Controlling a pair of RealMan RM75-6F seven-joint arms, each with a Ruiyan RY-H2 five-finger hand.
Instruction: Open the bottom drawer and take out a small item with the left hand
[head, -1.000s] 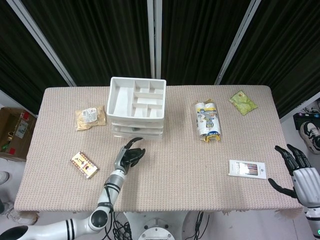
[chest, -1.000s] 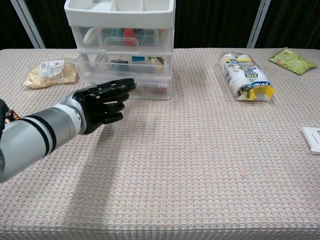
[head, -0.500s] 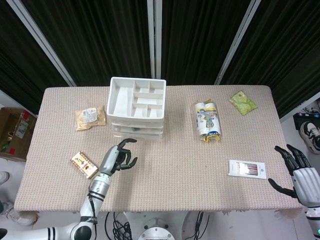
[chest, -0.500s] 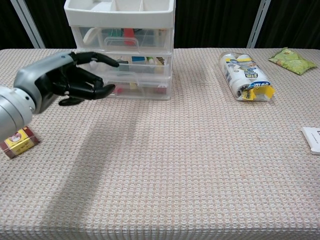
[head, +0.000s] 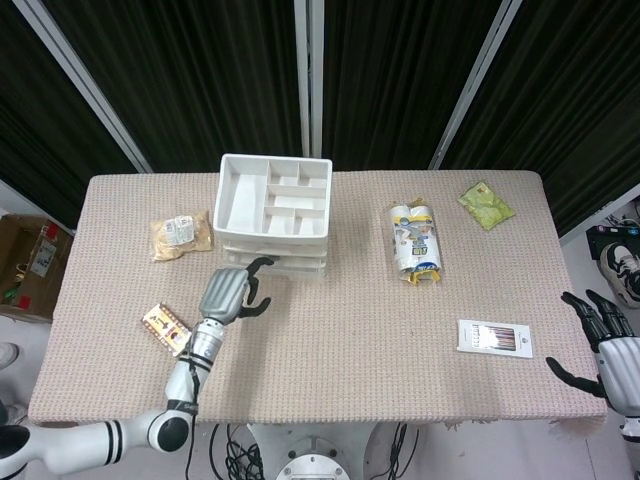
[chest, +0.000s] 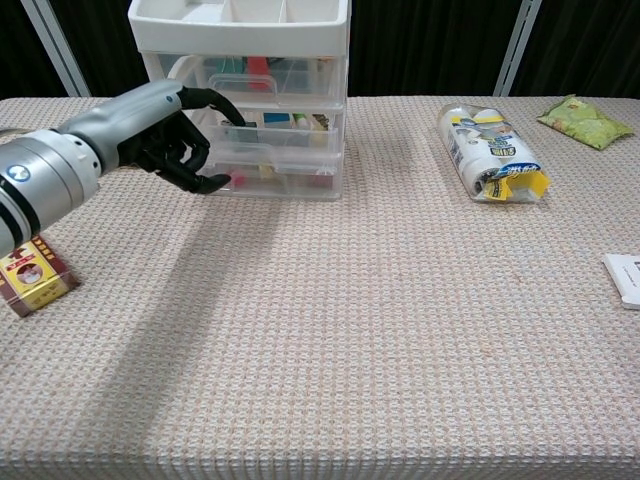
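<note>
Counter (head: 350, 340), left to right: red-and-yellow packet (chest: 30, 275); left hand (chest: 165, 135), holding nothing, fingers curled but apart, fingertips at the closed bottom drawer (chest: 275, 175) of the clear drawer unit (head: 273, 210); wrapped roll pack (head: 415, 240); right hand (head: 605, 340), fingers spread, off the right edge.

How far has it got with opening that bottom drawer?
Nothing is finished yet: the bottom drawer looks closed, with the middle drawer above it sticking out a little. The left robot hand is right at the drawer front, fingers curled, holding nothing. Pulling it open and picking out a small item is left. The right robot hand sits open, far off.
</note>
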